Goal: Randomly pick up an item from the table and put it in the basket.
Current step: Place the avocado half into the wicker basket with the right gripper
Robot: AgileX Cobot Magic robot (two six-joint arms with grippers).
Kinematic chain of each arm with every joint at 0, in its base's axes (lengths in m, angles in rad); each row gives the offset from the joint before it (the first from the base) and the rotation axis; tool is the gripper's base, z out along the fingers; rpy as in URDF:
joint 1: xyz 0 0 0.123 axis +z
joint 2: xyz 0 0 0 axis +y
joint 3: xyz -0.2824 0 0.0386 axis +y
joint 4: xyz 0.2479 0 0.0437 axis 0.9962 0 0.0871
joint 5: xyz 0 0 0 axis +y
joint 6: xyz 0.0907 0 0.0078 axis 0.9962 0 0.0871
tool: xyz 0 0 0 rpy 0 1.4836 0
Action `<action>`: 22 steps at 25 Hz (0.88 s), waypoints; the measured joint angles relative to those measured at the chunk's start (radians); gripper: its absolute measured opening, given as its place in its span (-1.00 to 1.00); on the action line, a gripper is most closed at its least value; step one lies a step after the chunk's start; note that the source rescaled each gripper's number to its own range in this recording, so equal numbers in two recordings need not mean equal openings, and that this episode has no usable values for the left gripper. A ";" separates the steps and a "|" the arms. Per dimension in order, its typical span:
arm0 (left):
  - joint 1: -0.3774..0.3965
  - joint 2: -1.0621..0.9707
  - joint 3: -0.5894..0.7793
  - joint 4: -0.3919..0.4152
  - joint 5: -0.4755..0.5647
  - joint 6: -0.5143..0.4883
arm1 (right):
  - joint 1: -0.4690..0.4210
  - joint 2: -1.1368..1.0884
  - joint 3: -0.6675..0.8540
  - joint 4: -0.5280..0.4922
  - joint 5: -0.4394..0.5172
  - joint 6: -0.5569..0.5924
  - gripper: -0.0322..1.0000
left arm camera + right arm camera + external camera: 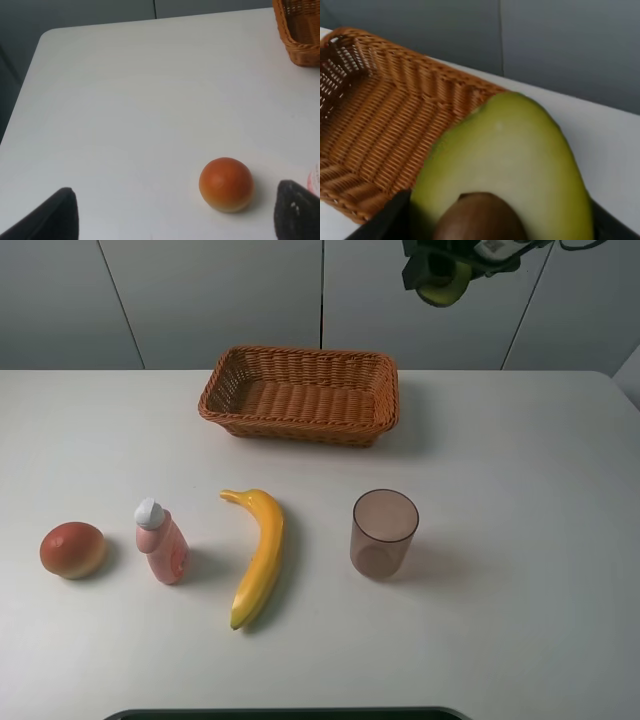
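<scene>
Avocado half (510, 150): one piece, dark skin, yellow-green flesh, brown pit showing. It is off the counter (520, 490), held in the air by the right arm, high up beside the right end of the basket (290, 427). Progress, judged from where I stand: pick-up done and the carry nearly so. What is left is the last shift over the basket's floor, the lowering and the letting go. Grasp: the right fingers (390, 220) are clenched on the avocado half, one dark finger at each side, and the fruit fills the gap between them. Its cut face and pit are turned toward the wrist camera. Counter: white, broad, with a rounded corner; it carries everything listed below. Basket: orange-brown wicker, rectangular, shallow, at the far middle of the counter, nothing in it. Banana (260, 555): yellow, lying lengthwise at the near middle. Cup (383, 532): translucent brownish, upright, right of the banana and apart from it. Bottle (162, 543): pink with a white cap, standing left of the banana. Round fruit (72, 549): orange-red, leftmost, near the bottle but not touching it. Left fingers (55, 215): released and spread wide, nothing between them, hanging above the counter near the round fruit.
</scene>
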 joint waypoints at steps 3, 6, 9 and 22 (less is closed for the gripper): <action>0.000 0.000 0.000 0.000 0.000 0.000 | 0.048 0.128 -0.089 0.010 -0.004 -0.012 -0.88; 0.000 0.000 0.000 0.000 0.000 0.000 | 0.079 0.255 -0.136 0.017 -0.014 -0.014 -0.88; 0.000 0.000 0.000 0.000 0.000 0.000 | 0.102 0.362 -0.146 0.037 -0.056 -0.016 -0.88; 0.000 0.000 0.000 0.000 0.000 0.002 | 0.118 0.492 -0.146 0.067 -0.085 -0.023 -0.88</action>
